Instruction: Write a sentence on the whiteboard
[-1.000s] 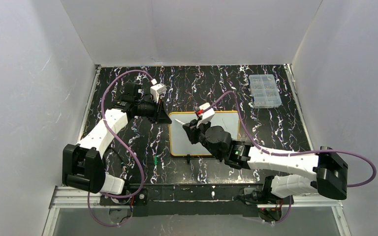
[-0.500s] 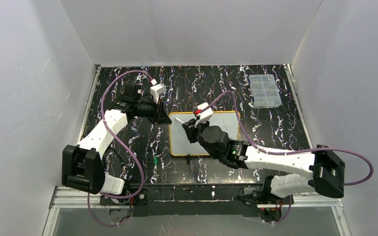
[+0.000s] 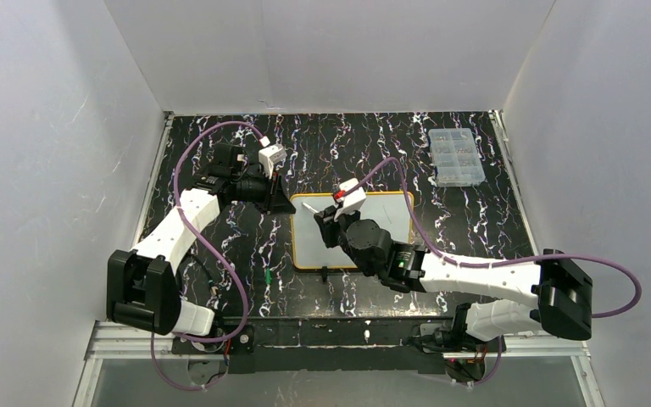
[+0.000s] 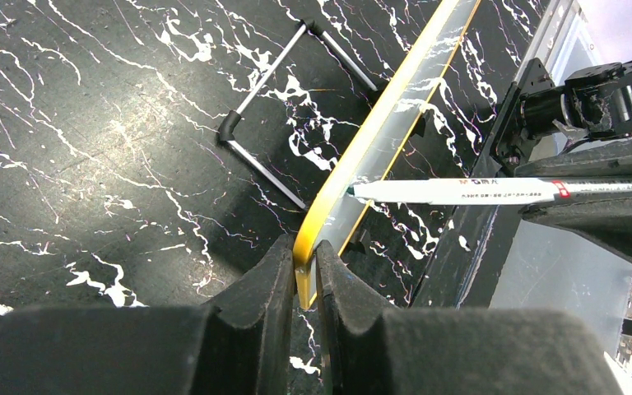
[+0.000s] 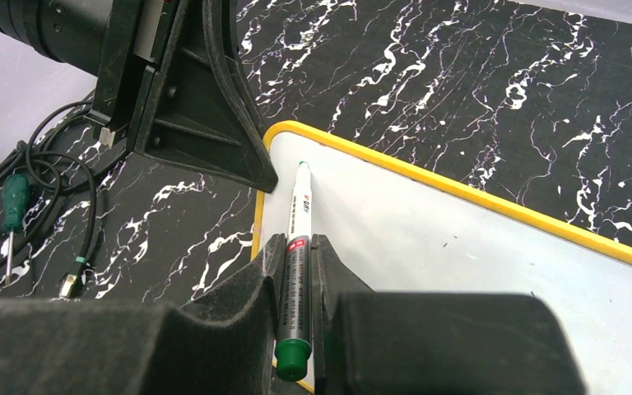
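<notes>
The whiteboard [image 3: 390,219], white with a yellow-orange frame, is propped up above the black marbled table. My left gripper [image 3: 286,204] is shut on its far left corner; the left wrist view shows both fingers pinching the yellow edge [image 4: 378,132] at the gripper [image 4: 303,271]. My right gripper [image 3: 326,220] is shut on a white marker with a green end [image 5: 299,214]. The marker tip rests at the board's far left corner [image 5: 461,263], close to the left gripper's fingers [image 5: 243,160]. The right gripper [image 5: 296,271] hovers over the board's left part. The marker also shows in the left wrist view [image 4: 461,191].
A clear compartmented box [image 3: 456,157] stands at the far right. A small green item [image 3: 269,276] lies left of the board's near edge. A green-handled tool and black cables [image 5: 15,197] lie to the left. A wire stand [image 4: 271,99] props up the board.
My right arm has shifted a little to the left, with the marker tip still near the board's far left corner. The left gripper has kept its hold on the board.
</notes>
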Controlling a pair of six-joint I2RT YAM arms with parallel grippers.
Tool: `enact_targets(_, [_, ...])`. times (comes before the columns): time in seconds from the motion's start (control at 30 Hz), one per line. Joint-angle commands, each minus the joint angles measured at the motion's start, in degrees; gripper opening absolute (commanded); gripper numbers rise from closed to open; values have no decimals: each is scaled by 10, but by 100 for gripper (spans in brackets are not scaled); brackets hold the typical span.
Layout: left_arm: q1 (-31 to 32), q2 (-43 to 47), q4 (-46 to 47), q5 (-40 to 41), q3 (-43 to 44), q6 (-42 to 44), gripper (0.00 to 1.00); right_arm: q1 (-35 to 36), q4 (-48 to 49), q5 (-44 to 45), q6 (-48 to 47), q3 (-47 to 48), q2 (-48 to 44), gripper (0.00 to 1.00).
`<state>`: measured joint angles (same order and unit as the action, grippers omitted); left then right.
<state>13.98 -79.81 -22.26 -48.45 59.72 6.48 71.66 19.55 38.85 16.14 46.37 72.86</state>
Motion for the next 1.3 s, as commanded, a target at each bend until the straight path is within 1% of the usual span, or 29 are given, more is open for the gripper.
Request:
enact_targets(0.0, [-4,24,-5,1,-6,12,0,1,-5,40,-2,11,-18,1])
enact_targets(0.23, [-4,25,-5,4,-7,11,0,3,-23,68,2,-6,-46,1])
enact_targets(0.37, [-4,26,-5,4,-7,11,0,3,-28,70,1,-8,-53,1])
enact_targets(0.5, [-4,26,-5,4,-7,11,0,3,-25,52,-1,-7,-51,1])
enact_targets(0.63, [-4,28,-5,8,-7,10,0,10,2,10,-22,-9,-56,1])
enact_targets(0.77, [-4,28,-5,9,-7,10,0,23,14,-1,-39,-4,-50,1])
enact_targets(1.27, [-4,32,-5,9,-9,10,0,23,0,51,-24,13,-17,1])
